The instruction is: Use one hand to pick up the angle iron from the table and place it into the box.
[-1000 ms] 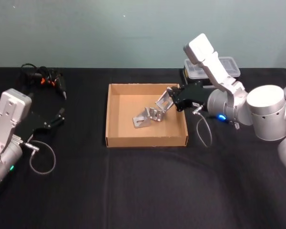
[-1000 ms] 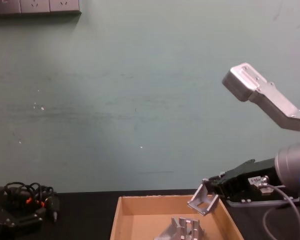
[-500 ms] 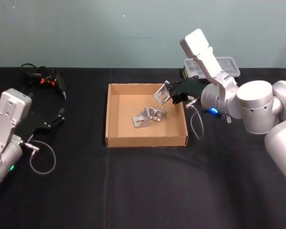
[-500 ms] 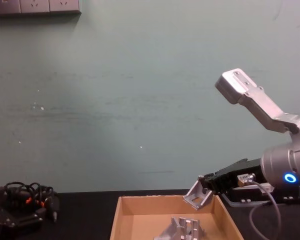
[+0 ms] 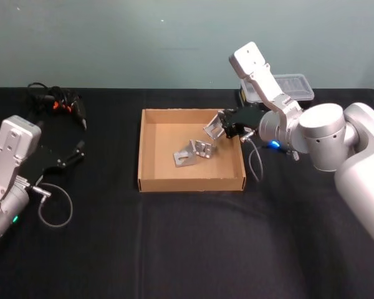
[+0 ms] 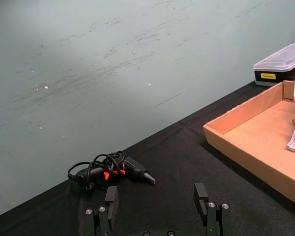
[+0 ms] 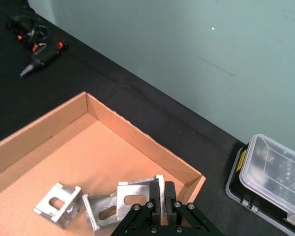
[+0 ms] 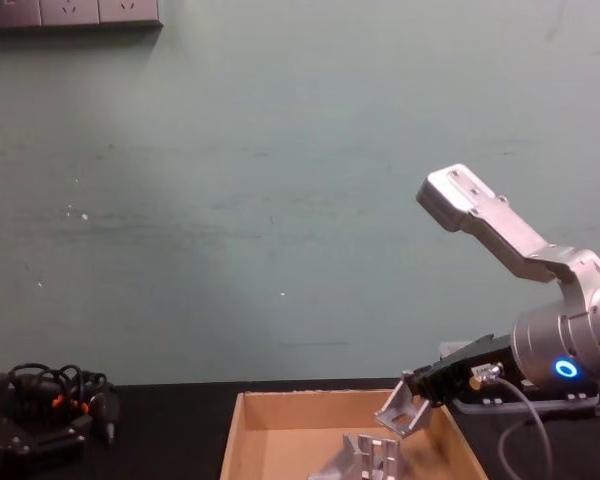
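Observation:
A tan cardboard box [image 5: 191, 184] sits mid-table on the black table [image 5: 174, 249]. My right gripper [image 5: 224, 128] reaches over the box's far right corner, shut on a silver angle iron [image 5: 213, 129]. The right wrist view shows that angle iron [image 7: 135, 197] pinched between the fingers, close above the box floor. Two more angle irons [image 5: 193, 152] lie together on the box floor. From the chest, the held angle iron [image 8: 400, 412] hangs just inside the box's rim [image 8: 280, 402]. My left gripper [image 5: 78, 152] rests open at the table's left.
A tangle of black cables with orange bits [image 5: 57, 103] lies at the far left. A clear-lidded plastic case [image 5: 285, 87] stands behind the right arm, just beyond the box's far right corner. The front half of the table is bare black cloth.
The right arm's upper link has swung leftward. The held angle iron stayed over the box's far right part, rising a little and then dipping lower. The left arm has not moved.

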`<state>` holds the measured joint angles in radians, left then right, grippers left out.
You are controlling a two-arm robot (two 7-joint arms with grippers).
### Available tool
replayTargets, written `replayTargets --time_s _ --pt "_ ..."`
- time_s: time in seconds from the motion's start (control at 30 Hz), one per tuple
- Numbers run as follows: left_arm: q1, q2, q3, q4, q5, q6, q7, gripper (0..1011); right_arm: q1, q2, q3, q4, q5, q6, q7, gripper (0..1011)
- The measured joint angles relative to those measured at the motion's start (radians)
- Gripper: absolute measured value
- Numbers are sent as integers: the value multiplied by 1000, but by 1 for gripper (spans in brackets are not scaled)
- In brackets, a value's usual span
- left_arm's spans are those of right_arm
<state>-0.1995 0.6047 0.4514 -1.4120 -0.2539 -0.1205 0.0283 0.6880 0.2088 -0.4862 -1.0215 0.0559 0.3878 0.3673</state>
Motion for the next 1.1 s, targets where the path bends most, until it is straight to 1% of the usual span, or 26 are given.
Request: replayTargets --time_s 0.17,0.4,0.73,0.77,0.8,0.9,0.97,1.03,1.1 --pt "0 0 0 0 0 0 0 1011 13 -11 2 29 -17 4 1 70" --pt "0 0 0 0 0 0 0 1011 22 -23 10 51 -37 4 0 71" --pt "0 0 0 0 0 0 0 1011 22 -23 10 51 -38 5 0 77" --pt "0 0 0 0 0 0 0 1011 22 -23 10 51 -38 5 0 100" --pt "0 0 0 0 0 0 0 1011 22 -22 10 50 -37 5 0 153" --pt "0 0 0 0 0 0 0 1011 21 -22 10 50 -37 5 0 205" --pt "0 0 0 0 0 0 0 1011 21 -22 9 49 -36 4 0 281" --pt "0 0 0 0 0 0 0 1011 21 -22 9 49 -36 4 0 317" --pt "0 0 0 0 0 0 0 1011 21 -22 9 48 -35 4 0 398"
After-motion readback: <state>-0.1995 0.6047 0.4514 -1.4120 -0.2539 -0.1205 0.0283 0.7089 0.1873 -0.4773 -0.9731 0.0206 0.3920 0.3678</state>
